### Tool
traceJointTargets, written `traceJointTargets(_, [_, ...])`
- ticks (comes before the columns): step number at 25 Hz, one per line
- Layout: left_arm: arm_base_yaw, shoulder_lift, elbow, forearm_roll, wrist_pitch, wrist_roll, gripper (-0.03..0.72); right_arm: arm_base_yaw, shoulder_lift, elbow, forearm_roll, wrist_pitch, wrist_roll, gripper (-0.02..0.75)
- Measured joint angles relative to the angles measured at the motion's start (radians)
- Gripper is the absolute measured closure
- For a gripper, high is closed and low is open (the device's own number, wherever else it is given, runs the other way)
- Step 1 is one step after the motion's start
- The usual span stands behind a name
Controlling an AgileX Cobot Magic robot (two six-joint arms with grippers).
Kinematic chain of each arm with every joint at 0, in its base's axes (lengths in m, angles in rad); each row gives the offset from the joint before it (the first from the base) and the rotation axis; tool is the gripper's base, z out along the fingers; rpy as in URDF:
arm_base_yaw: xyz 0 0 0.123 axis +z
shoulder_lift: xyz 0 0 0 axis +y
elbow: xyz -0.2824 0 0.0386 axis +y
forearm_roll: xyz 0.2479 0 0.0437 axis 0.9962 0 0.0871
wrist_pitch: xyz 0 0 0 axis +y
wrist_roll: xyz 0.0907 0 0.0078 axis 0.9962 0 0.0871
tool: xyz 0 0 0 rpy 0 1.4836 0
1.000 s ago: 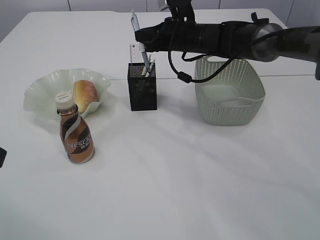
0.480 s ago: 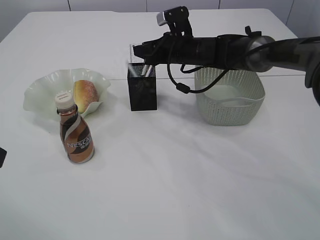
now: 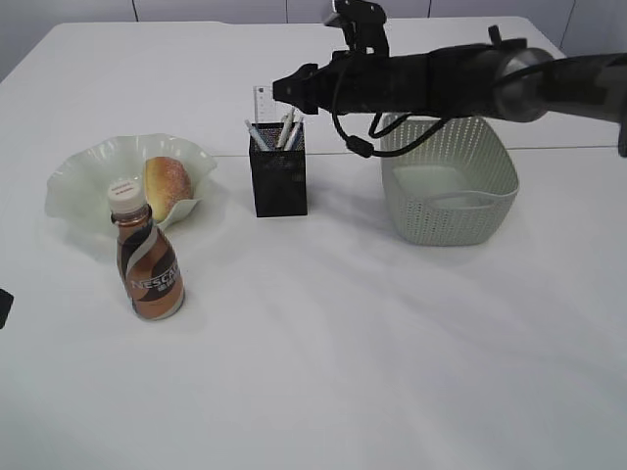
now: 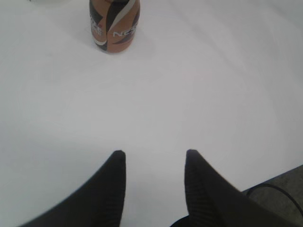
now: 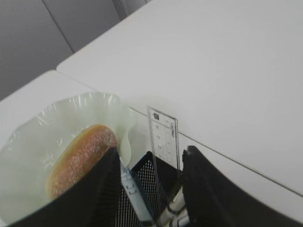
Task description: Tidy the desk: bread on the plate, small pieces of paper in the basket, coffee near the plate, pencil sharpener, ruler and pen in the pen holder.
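The black mesh pen holder (image 3: 278, 181) stands mid-table with a clear ruler (image 3: 263, 102) and pens (image 3: 286, 129) sticking out of it. My right gripper (image 3: 286, 88) hovers just above it, open and holding nothing. In the right wrist view its fingers (image 5: 152, 150) frame the ruler (image 5: 164, 137), a pen (image 5: 132, 189) and the holder (image 5: 152, 182) below. The bread (image 3: 168, 184) lies on the wavy plate (image 3: 73, 181), and the coffee bottle (image 3: 149, 264) stands in front of it. My left gripper (image 4: 154, 153) is open over bare table, near the bottle (image 4: 113, 26). The pencil sharpener is hidden.
A pale green basket (image 3: 448, 186) stands to the right of the pen holder, under my right arm. It is empty. A table seam runs behind the holder and basket.
My right gripper has opened and let go of the pen, which now stands in the pen holder. The left gripper has not moved.
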Motion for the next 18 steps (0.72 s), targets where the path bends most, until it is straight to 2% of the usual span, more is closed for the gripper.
traceJointTargets(5, [0.0,0.0,0.0,0.0,0.0,0.0,0.381,0.006,-0.094,0.0,-0.448,0.046,0.442,0.414])
traceJointTargets(11, [0.0,0.0,0.0,0.0,0.0,0.0,0.381,0.009,-0.208,0.0,-0.987,0.246,1.023,0.414])
traceJointTargets(14, [0.0,0.0,0.0,0.0,0.0,0.0,0.381,0.009,-0.249,0.0,-1.209,0.385,1.27,0.413])
traceJointTargets(18, [0.0,0.0,0.0,0.0,-0.001,0.0,0.381,0.009,-0.296,0.0,-1.375,0.587,1.448,0.413])
